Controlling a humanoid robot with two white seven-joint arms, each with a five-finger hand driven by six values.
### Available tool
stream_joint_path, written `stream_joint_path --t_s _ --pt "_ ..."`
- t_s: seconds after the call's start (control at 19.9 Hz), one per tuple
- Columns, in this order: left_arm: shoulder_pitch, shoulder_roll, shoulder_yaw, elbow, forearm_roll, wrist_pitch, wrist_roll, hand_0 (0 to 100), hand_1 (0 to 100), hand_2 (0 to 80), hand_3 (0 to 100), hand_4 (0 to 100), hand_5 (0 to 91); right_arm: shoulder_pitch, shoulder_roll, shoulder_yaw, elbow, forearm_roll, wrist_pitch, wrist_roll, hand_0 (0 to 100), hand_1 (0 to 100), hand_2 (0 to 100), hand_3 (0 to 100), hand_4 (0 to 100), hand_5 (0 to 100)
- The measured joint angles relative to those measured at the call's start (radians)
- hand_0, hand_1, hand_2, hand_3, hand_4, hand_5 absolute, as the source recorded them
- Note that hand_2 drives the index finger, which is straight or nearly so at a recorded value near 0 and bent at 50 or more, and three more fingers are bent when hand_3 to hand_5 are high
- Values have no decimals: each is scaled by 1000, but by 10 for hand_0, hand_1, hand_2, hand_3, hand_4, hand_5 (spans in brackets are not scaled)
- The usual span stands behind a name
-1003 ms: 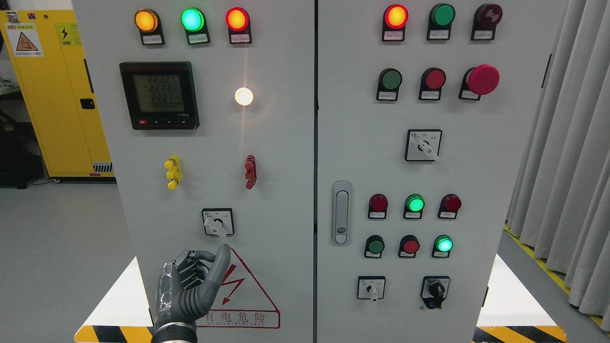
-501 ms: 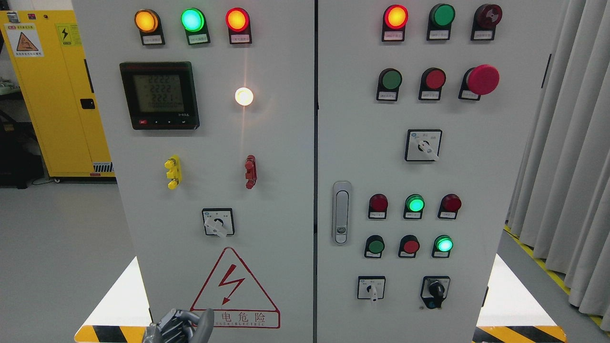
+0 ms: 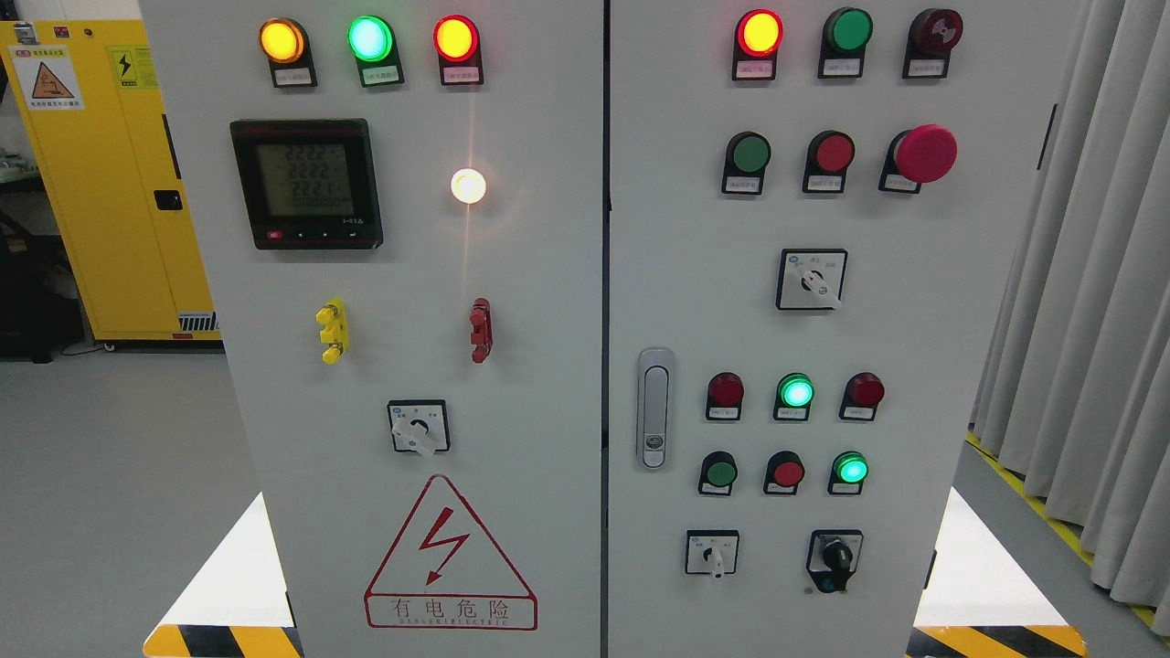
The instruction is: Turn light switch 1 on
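Observation:
A grey electrical cabinet fills the head view. On its left door a white rotary switch (image 3: pixel 419 427) sits in a black-framed plate, its lever pointing down and to the right. Above it a round white lamp (image 3: pixel 468 185) glows brightly. A red danger triangle (image 3: pixel 450 555) is printed below the switch. Neither of my hands shows in the picture.
The left door also carries a digital meter (image 3: pixel 305 183), three lit lamps (image 3: pixel 369 38) on top, and yellow (image 3: pixel 332 330) and red (image 3: pixel 480 329) terminals. The right door has a handle (image 3: pixel 654 407), push buttons, lamps, a red mushroom button (image 3: pixel 925 153) and rotary switches (image 3: pixel 812 279). A yellow cabinet (image 3: pixel 101 183) stands far left, curtains (image 3: pixel 1097 320) right.
My left hand, which was raised just below the rotary switch a second ago, has dropped down and left the picture. The switch lever and the lamps look unchanged.

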Motion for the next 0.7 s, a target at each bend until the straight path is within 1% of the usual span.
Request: stream_joint_path --t_s 0.05,0.1,0.15,0.2,0.25,0.3,0.35,0.4,0.45,0.5,0.55,0.6,0.65,0.7 --pt "8 0 8 39 9 -3 -25 216 477 512 871 876 686 0 0 0 0 0 0 0 0 500 40 0 0 0" --pt "13 1 15 76 16 -7 -48 222 473 482 800 824 603 0 0 0 0 0 0 0 0 500 40 0 0 0" --pt "19 1 22 117 21 -10 -73 229 467 422 713 741 477 0 0 0 0 0 0 0 0 500 40 0 0 0" --pt "23 2 28 161 25 -13 -97 231 466 422 706 729 468 0 0 0 0 0 0 0 0 500 40 0 0 0" --pt "27 2 33 208 26 -15 -122 232 461 396 660 686 409 0 0 0 0 0 0 0 0 500 40 0 0 0" --pt "30 3 37 252 23 -15 -142 208 439 257 474 504 162 0 0 0 0 0 0 0 0 500 40 0 0 0" --pt "32 3 41 303 15 -16 -169 213 429 200 394 410 40 0 0 0 0 0 0 0 0 500 40 0 0 0" --pt "35 3 45 354 2 -17 -187 231 419 176 353 344 0 0 0 0 0 0 0 0 0 500 40 0 0 0" --pt "36 4 47 402 -12 -17 -203 242 410 132 311 297 0 0 0 0 0 0 0 0 0 500 40 0 0 0" --pt "36 4 49 459 -25 -19 -221 252 407 124 286 270 0 0 0 0 0 0 0 0 0 500 40 0 0 0" --pt "35 4 51 515 -35 -21 -239 274 393 72 202 201 0 0 0 0 0 0 0 0 0 500 40 0 0 0" --pt "31 4 52 567 -43 -24 -263 286 388 33 144 139 0 0 0 0 0 0 0 0 0 500 40 0 0 0" --pt "25 4 54 623 -50 -26 -283 291 382 17 57 71 0 0 0 0 0 0 0 0 0 500 40 0 0 0" --pt "19 5 55 680 -56 -27 -300 312 373 0 0 6 0 0 0 0 0 0 0 0 0 500 40 0 0 0"
